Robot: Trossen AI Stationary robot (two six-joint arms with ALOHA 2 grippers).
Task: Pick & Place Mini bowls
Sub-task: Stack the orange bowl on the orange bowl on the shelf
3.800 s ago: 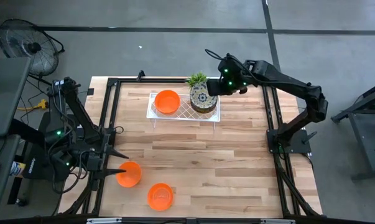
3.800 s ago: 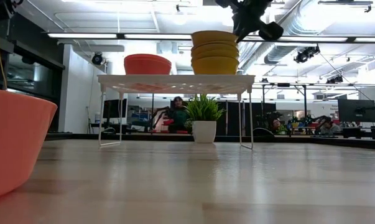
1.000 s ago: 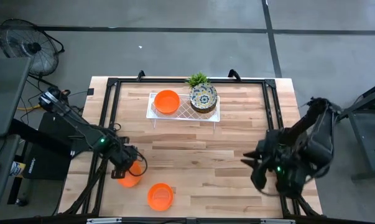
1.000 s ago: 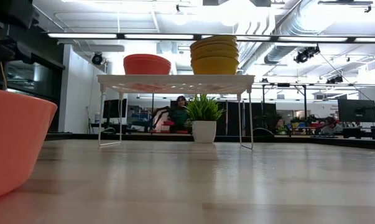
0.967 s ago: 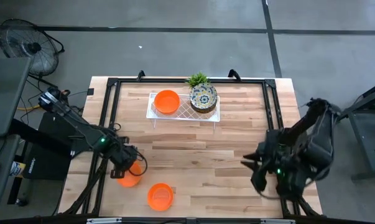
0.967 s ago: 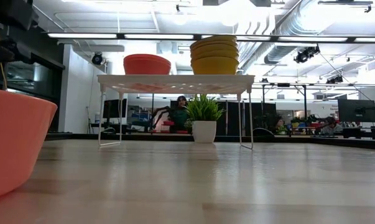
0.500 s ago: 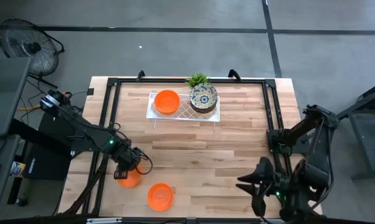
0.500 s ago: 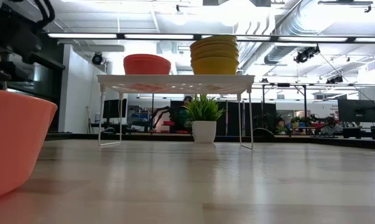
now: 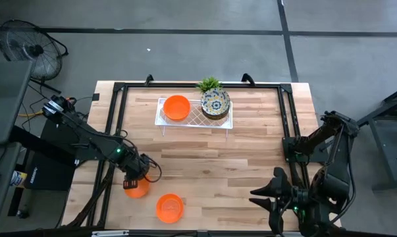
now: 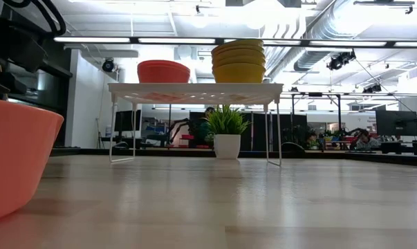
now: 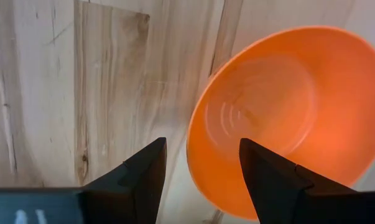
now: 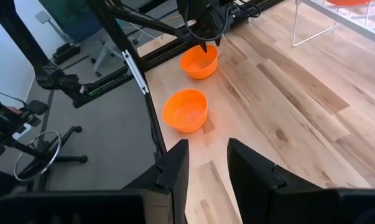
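High view: the left claw (image 9: 137,178) hangs directly over one orange bowl (image 9: 136,188) near the tabletop's (image 9: 205,158) front left; a second orange bowl (image 9: 169,207) sits just beside, nearer the front edge. Well apart, at the far side, the white tray (image 9: 195,117) carries a third orange bowl (image 9: 177,107) and the patterned bowl stack (image 9: 215,103), with the green plant (image 9: 209,84) behind. The right claw (image 9: 264,194) waits at the front right edge, empty.

Low view: the orange bowl (image 10: 18,162) looms at the near left; the tray (image 10: 194,89) stands raised on thin legs.

Left wrist view: the left claw (image 11: 202,174) is half open – one finger over the bowl's (image 11: 287,118) inside, one outside its rim – gripping nothing.

Right wrist view: the right claw (image 12: 206,165) is narrow, holding nothing – both loose bowls (image 12: 186,109) lie far ahead.
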